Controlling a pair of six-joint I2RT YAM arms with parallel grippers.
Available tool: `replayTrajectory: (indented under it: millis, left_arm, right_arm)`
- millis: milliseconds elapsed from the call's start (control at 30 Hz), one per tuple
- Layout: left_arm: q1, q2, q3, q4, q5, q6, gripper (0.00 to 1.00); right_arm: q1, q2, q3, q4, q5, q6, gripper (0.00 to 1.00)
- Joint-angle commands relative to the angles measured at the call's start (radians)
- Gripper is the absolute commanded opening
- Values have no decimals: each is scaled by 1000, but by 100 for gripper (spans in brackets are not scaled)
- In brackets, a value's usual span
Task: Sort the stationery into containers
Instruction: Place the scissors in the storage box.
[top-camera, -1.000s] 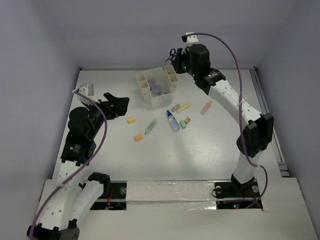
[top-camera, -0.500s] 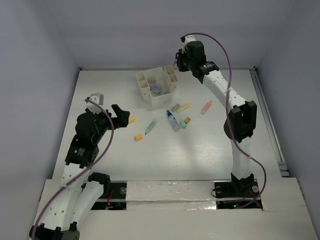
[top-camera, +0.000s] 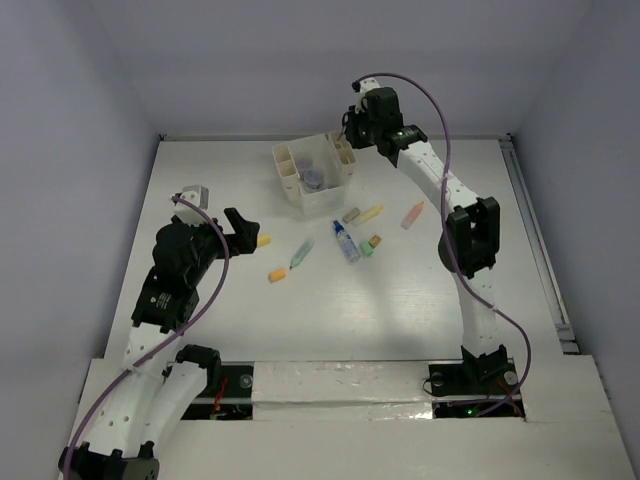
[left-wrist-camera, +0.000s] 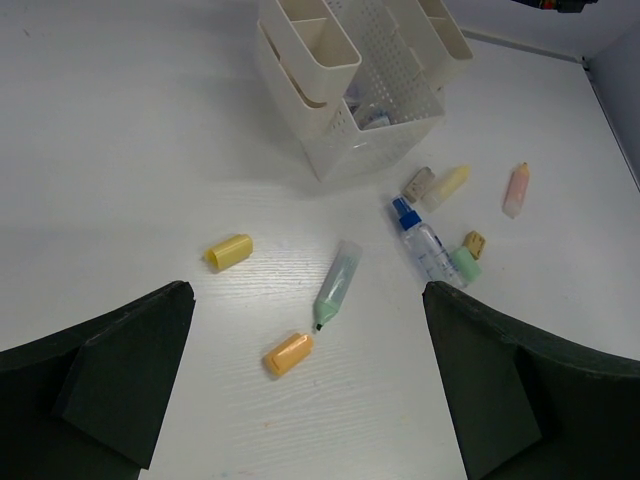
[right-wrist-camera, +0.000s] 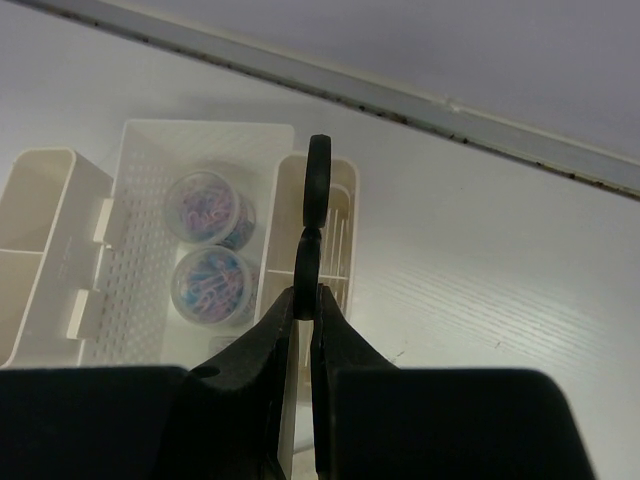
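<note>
Black and spread wide, the left claw (top-camera: 240, 226) hovers empty over the left of the tabletop (top-camera: 200, 170), just beside the yellow block (top-camera: 263, 241). To its right the orange block (top-camera: 278, 274), green marker (top-camera: 301, 253) and blue-capped bottle (top-camera: 346, 243) lie loose, on the near side of the cream organizer (top-camera: 325, 203), whose middle basket already holds two round jars (right-wrist-camera: 212, 283). At the organizer's far right, the right claw (right-wrist-camera: 303, 300) is pinched narrow on a slim black looped tool (right-wrist-camera: 318, 170), seemingly scissors, above the narrow right-hand compartment. The step in hand looks like depositing that tool. The next move calls for centring it over the slot, lowering it, then letting go.
</note>
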Motion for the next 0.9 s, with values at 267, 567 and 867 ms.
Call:
replayTrajectory:
  millis: [267, 567, 867]
  left_arm:
    - [4, 3, 12, 30, -20, 13, 99]
    - [4, -2, 10, 30, -20, 11, 99]
    - [4, -5, 9, 33, -18, 10, 99]
  right_arm:
    - [4, 13, 51, 21, -44, 14, 8]
    - [4, -1, 66, 26, -27, 17, 60]
    - [4, -177, -75, 69, -30, 28, 61]
